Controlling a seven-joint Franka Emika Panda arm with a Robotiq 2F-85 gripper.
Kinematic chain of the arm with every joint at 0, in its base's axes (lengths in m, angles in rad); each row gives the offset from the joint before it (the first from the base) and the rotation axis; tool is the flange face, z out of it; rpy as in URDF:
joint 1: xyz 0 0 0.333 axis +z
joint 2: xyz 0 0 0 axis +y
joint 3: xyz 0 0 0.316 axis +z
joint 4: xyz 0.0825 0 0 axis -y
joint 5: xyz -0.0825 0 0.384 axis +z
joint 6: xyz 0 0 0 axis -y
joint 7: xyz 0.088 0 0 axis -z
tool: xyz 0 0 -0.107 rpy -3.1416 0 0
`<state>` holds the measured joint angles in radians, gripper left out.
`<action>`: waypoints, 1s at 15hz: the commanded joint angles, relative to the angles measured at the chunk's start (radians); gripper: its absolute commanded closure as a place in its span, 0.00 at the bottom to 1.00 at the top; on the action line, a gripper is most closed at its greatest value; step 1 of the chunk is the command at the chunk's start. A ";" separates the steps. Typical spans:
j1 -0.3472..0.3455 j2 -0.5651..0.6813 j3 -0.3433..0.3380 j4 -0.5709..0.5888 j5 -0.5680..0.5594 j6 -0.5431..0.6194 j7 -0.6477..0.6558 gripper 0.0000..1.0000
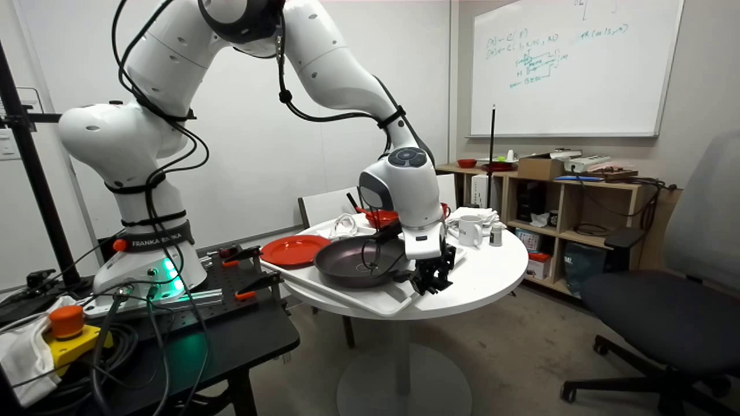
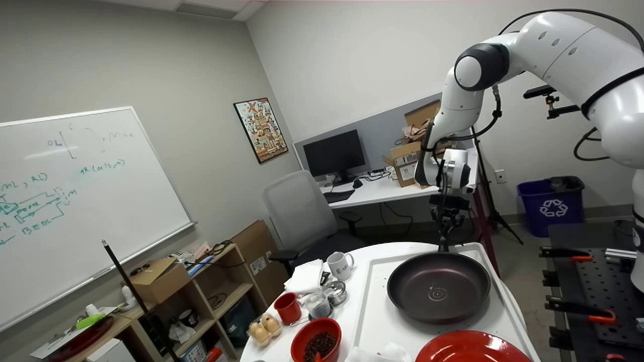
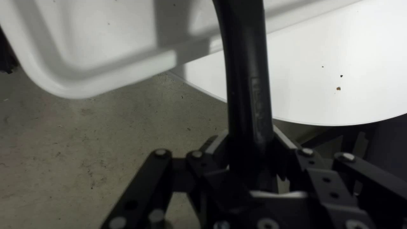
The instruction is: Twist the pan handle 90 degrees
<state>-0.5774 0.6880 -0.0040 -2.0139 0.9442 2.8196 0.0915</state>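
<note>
The pan (image 2: pixel 438 301), wide, shallow and black, rests on a white tray (image 2: pixel 369 296) and shows in both exterior views. From its rim the pan handle (image 3: pixel 248 79) runs out past the tray's edge and over the floor beyond the tabletop. My gripper (image 3: pixel 251 143) has its fingers pressed on both sides of the handle, as the wrist view shows. In an exterior view the gripper (image 1: pixel 432 282) sits low beside the pan, just outside the tray's rim. Dark shadow hides part of the contact between the pads and the handle.
A red plate (image 1: pixel 295 251) lies close by the pan. Across the white round table (image 1: pixel 500 271) stand a white mug (image 2: pixel 340 265), a red cup (image 2: pixel 288 307) and a red bowl (image 2: pixel 327 329). An office chair (image 1: pixel 665 312) stands beyond the table.
</note>
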 commanded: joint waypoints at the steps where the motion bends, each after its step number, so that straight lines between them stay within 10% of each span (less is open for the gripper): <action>1: 0.034 0.000 -0.035 0.005 0.031 -0.017 -0.016 0.68; 5: 0.034 0.000 -0.035 0.005 0.031 -0.017 -0.016 0.68; 6: 0.034 0.000 -0.035 0.005 0.031 -0.017 -0.016 0.92; 15: 0.025 0.004 -0.045 0.015 0.100 -0.027 -0.056 0.92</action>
<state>-0.5541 0.6947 -0.0321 -2.0139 0.9887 2.8177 0.0677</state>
